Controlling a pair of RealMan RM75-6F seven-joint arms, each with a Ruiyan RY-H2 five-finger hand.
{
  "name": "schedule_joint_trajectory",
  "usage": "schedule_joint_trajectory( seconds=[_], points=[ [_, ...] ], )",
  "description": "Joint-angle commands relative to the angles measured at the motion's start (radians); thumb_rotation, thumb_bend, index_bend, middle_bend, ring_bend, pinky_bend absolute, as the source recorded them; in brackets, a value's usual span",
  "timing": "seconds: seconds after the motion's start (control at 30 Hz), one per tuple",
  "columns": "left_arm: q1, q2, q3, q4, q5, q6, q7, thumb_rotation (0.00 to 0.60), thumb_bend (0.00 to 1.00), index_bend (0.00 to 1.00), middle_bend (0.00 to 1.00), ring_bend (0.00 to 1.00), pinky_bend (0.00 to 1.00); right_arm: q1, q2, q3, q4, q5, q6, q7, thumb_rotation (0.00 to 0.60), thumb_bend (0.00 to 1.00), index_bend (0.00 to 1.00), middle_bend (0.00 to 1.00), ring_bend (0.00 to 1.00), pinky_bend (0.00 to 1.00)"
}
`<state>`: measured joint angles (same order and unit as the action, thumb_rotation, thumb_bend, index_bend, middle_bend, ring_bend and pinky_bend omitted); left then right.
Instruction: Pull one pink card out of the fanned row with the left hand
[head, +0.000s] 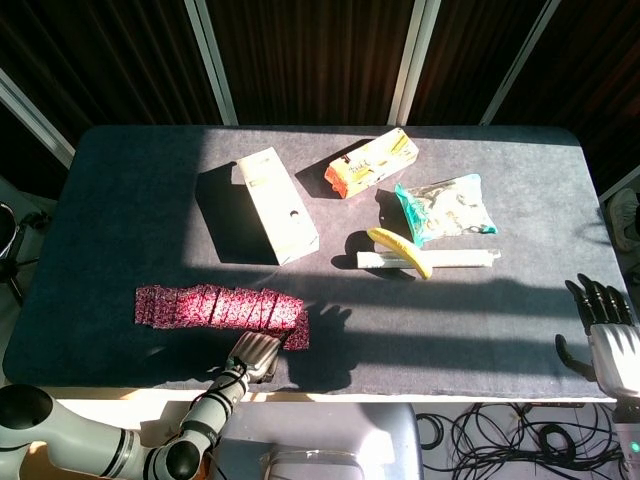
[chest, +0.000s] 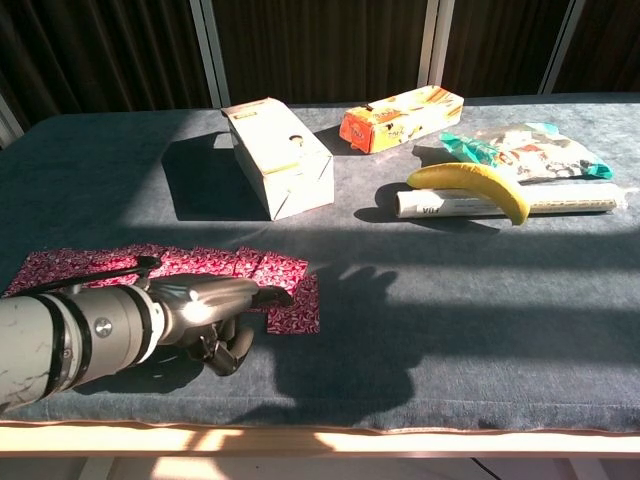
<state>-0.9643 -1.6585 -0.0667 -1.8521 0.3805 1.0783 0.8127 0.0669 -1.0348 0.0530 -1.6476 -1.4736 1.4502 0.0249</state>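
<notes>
A fanned row of pink patterned cards (head: 210, 305) (chest: 150, 265) lies on the dark table near its front left. The right-end pink card (head: 297, 335) (chest: 296, 314) sits lower than the row, slid toward the front edge and slightly askew. My left hand (head: 252, 353) (chest: 200, 310) lies low at the front edge, one finger stretched out with its tip at that card's left edge and the other fingers curled under. The card lies flat on the cloth. My right hand (head: 608, 338) hovers off the table's front right corner, fingers apart and holding nothing.
A white carton (head: 278, 205) (chest: 280, 170) stands behind the cards. Further right are an orange box (head: 372, 163), a snack bag (head: 445, 208), a banana (head: 400, 250) and a white tube (head: 460, 259). The table's front edge (chest: 320, 425) runs just under my left hand.
</notes>
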Motion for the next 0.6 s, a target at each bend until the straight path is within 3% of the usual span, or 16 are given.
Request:
schedule_joint_trajectory(
  seconds=[0.03,0.43,0.53,0.6],
  points=[
    [0.000,0.021,0.030,-0.070,0.027,0.024,0.017,0.600,0.94,0.36,1.00,1.00,1.00,0.003,0.001,0.001,0.003,0.010,-0.009,-0.015,0.600,0.39,0.00,0.00,0.00,0.00],
    [0.018,0.065,0.066,-0.170,0.096,0.065,-0.010,0.600,0.94,0.39,1.00,1.00,1.00,-0.004,0.005,0.002,-0.002,0.007,0.001,-0.008,0.600,0.39,0.00,0.00,0.00,0.00],
    [0.034,0.071,0.051,-0.163,0.135,0.074,-0.052,0.600,0.94,0.32,1.00,1.00,1.00,-0.006,0.006,0.002,-0.001,0.007,0.003,-0.002,0.600,0.39,0.00,0.00,0.00,0.00],
    [0.047,0.070,0.041,-0.145,0.168,0.084,-0.083,0.600,0.93,0.22,1.00,1.00,1.00,-0.006,0.008,0.002,-0.001,0.006,0.004,0.001,0.600,0.39,0.00,0.00,0.00,0.00]
  ],
)
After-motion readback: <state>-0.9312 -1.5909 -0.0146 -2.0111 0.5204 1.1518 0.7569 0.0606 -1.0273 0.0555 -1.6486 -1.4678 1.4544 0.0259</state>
